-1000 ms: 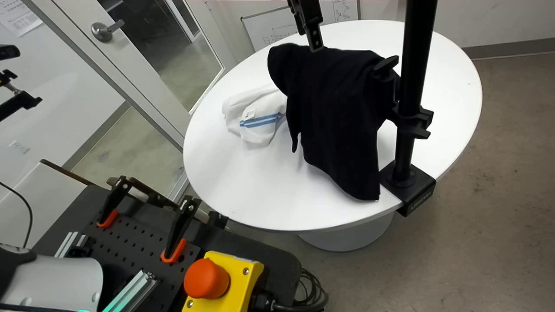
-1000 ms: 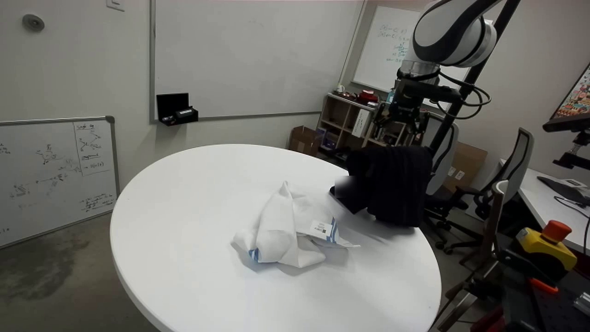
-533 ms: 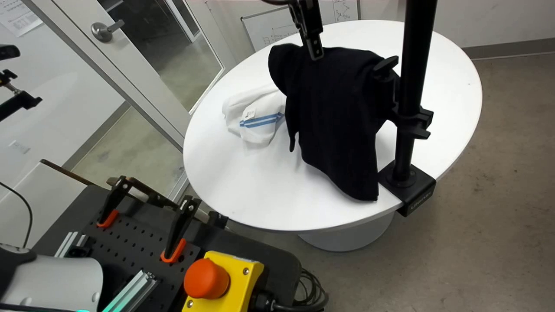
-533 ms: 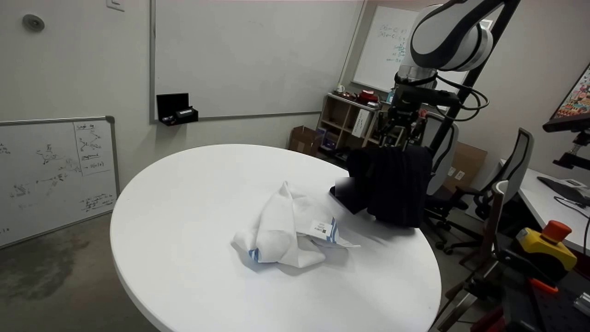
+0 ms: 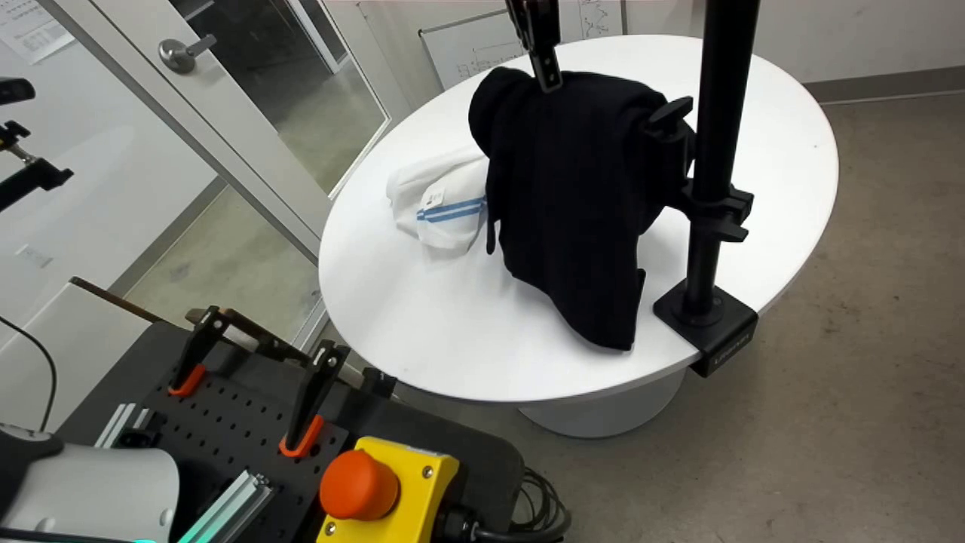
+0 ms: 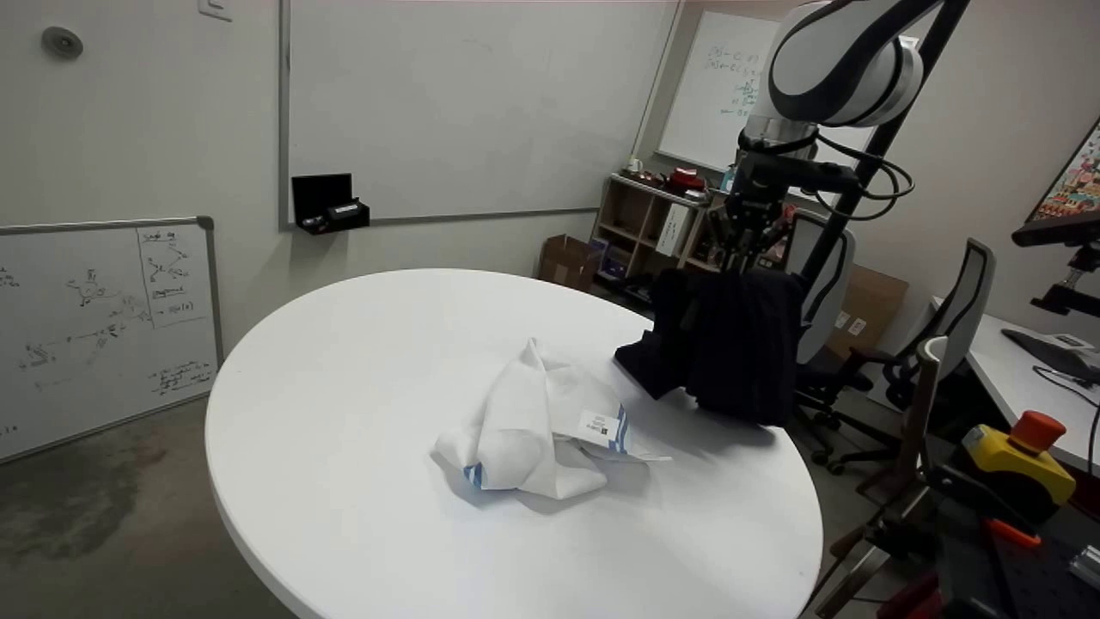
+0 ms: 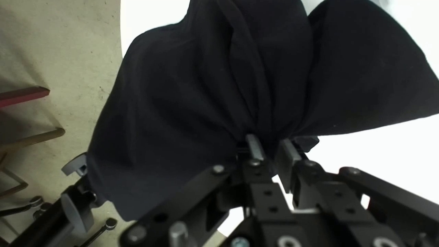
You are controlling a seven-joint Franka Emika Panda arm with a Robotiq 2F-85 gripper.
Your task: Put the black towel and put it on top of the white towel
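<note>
The black towel hangs in folds beside the black pole, its lower part reaching down to the white table. My gripper has come down onto the towel's top from above, and in the wrist view gathered cloth runs in between its two fingers, so it is shut on the towel. In both exterior views the fingertips meet the towel's upper ridge. To its side lies the white towel, crumpled, with blue stripes and a label. Part of the white towel is hidden behind the black one in an exterior view.
A black pole with a clamp stands right against the black towel, its base fixed at the rim of the round table. A yellow box with an orange button sits on a dark cart close by.
The jaws have closed on the black towel. After dipping slightly, the gripper has risen a little; the towel's top has lifted and its lower edge has drawn away from the pole base.
</note>
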